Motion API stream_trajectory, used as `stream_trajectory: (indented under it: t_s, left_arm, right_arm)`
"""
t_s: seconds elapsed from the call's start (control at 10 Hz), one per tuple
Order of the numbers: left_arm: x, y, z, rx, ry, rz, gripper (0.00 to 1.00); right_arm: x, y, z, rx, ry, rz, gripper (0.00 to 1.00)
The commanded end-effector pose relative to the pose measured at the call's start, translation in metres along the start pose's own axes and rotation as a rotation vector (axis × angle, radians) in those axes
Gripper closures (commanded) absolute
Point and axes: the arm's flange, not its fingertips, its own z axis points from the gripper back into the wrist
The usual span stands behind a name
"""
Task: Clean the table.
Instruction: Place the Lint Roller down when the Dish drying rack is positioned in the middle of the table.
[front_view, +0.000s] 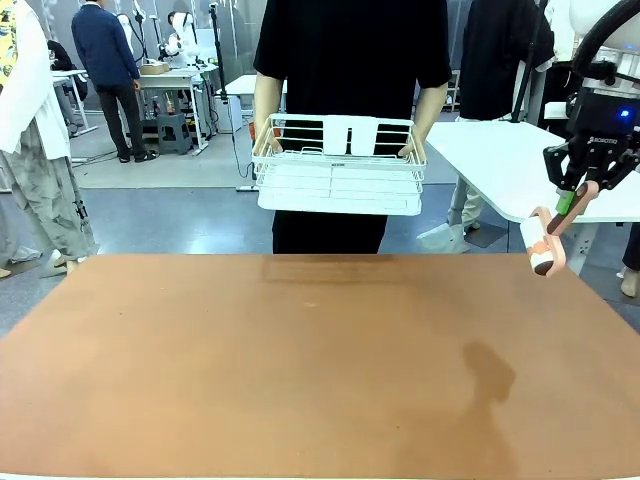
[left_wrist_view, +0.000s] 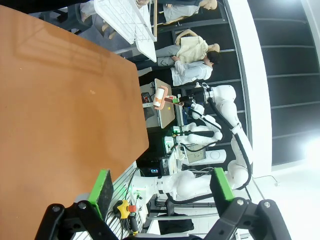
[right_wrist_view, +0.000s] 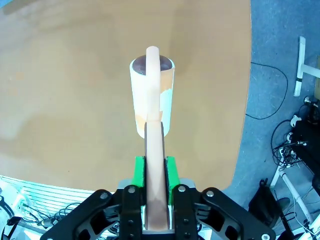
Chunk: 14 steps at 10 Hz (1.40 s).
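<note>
The right gripper (front_view: 572, 196) is clamped on the peach handle of a lint roller (front_view: 546, 238), which hangs off it at a slant above the far right corner of the table (front_view: 300, 360). In the right wrist view the handle runs straight up between the green pads (right_wrist_view: 171, 172), and the white roll (right_wrist_view: 151, 97) sits lengthwise in line with it at its end, off the surface.

The table spreads across the whole near and middle ground, its reddish-brown top bare apart from one or two pale specks near the far middle. Behind it a person holds a white wire rack (front_view: 338, 165) in both hands, lifted off the top.

To roll well, the arm should probably lower until the roll lies flat along its full width, not on one edge, then draw it in straight overlapping passes from the far right toward the near left. Light, even pressure seems wise; too steep a handle angle would likely make the roll skid rather than turn.

The left gripper (left_wrist_view: 160, 187) stands wide apart and holds nothing, over the table's near edge.
</note>
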Motion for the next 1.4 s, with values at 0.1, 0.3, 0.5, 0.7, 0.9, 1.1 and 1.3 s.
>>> stream_trajectory:
  t_s: [0.1,0.3,0.5,0.7,0.9,1.1,1.3]
  left_arm:
    - [-0.0008,-0.0009,0.0027,0.001,-0.002,-0.002,0.00]
    - [-0.0008,-0.0009,0.0027,0.001,-0.002,-0.002,0.00]
    - [-0.0008,-0.0009,0.0027,0.001,-0.002,-0.002,0.00]
    - [-0.0008,-0.0009,0.0027,0.001,-0.002,-0.002,0.00]
    - [-0.0008,-0.0009,0.0027,0.001,-0.002,-0.002,0.00]
    - [-0.0008,-0.0009,0.0027,0.001,-0.002,-0.002,0.00]
    - [-0.0008,-0.0009,0.0027,0.001,-0.002,-0.002,0.00]
  right_arm:
    - [-0.0016,0.0002,0.0007,-0.008,0.001,-0.007,0.79]
    - [-0.0016,0.0002,0.0007,-0.008,0.001,-0.007,0.79]
    - [-0.0016,0.0002,0.0007,-0.008,0.001,-0.007,0.79]
    - [-0.0016,0.0002,0.0007,-0.008,0.001,-0.007,0.79]
    - [-0.0016,0.0002,0.0007,-0.008,0.001,-0.007,0.79]
    - [-0.0016,0.0002,0.0007,-0.008,0.001,-0.007,0.79]
    - [-0.0016,0.0002,0.0007,-0.008,0.001,-0.007,0.79]
